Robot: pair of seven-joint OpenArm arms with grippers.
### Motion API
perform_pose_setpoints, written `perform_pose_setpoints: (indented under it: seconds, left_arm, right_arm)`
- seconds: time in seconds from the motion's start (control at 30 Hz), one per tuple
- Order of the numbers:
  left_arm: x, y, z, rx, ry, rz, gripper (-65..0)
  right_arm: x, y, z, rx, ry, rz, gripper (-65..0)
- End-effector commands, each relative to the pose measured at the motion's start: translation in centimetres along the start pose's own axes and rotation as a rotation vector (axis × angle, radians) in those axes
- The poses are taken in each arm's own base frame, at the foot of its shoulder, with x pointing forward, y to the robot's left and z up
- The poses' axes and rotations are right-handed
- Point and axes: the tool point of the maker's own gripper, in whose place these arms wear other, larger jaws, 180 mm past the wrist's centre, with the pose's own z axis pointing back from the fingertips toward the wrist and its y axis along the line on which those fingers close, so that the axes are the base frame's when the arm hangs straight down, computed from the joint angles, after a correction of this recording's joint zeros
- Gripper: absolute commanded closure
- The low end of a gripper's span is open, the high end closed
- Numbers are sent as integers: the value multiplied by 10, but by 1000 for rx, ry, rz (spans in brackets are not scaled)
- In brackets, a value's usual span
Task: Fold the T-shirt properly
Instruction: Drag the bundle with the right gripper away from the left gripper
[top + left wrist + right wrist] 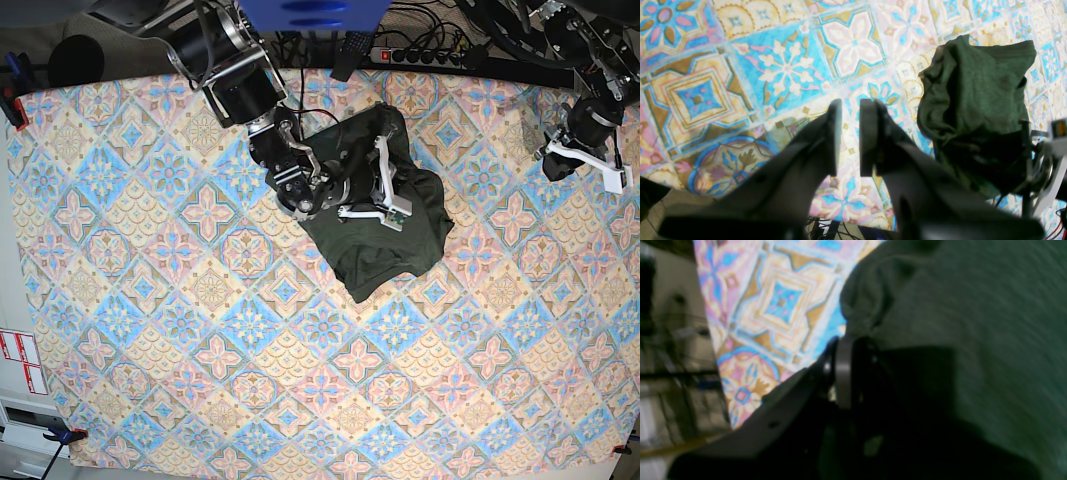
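Observation:
The T-shirt (385, 235) is a dark olive-green bundle lying crumpled and partly folded at the middle back of the patterned tablecloth (250, 350). My right gripper (350, 195) reaches in from the back left onto the shirt's middle. In the right wrist view it (853, 343) is shut, and a fold of the T-shirt (957, 306) bunches at its fingertips. My left gripper (553, 165) hangs far off at the back right, away from the shirt. In the left wrist view it (850, 103) shows a narrow empty gap between its fingers, with the T-shirt (973, 93) off to the right.
A power strip (420, 55) and cables run along the table's back edge. A red clamp (10, 105) holds the cloth at the left edge. The right arm's links (250, 95) cross above the back left of the table.

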Motion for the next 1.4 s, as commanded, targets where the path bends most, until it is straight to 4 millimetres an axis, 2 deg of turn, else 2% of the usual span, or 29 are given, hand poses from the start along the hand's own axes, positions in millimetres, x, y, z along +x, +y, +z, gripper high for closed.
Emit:
perform_pose_setpoints:
  seconds: [0.0,0.2,0.4,0.5,0.6,0.7,0.83,1.1,1.23,1.37]
  left_arm:
    - [13,-3,4,-11,-41,-21,-97]
    - [13,-3,4,-11,-41,-21,-97]
    - [13,-3,4,-11,-41,-21,-98]
    - [13,-3,4,-11,-41,-21,-98]
    - [13,-3,4,-11,-41,-21,-98]
    - [13,-3,4,-11,-41,-21,-99]
    - [13,-3,4,-11,-41,-21,-99]
    - [13,-3,4,-11,-41,-21,-99]
    - [13,-3,4,-11,-41,-21,-99]
    - [13,-3,4,-11,-41,-21,-99]
  right_arm:
    - [-2,-25,10,-78,28,-2,-48]
    - [-19,-55,30,-142,22,-70,-48]
    - [-28,-81,49,-202,-9,-143,-48]
    - [-30,-104,67,-254,-34,-182,-48]
    - [-41,-120,81,-293,-34,-212,-48]
    - [-37,-142,100,-341,-51,-216,-48]
    - [-45,-162,122,-396,-74,-264,-48]
    - [-20,-200,161,-482,-159,-285,-48]
    - [-18,-201,164,-489,-159,-277,-48]
    - [-1,-204,182,-532,-171,-227,-48]
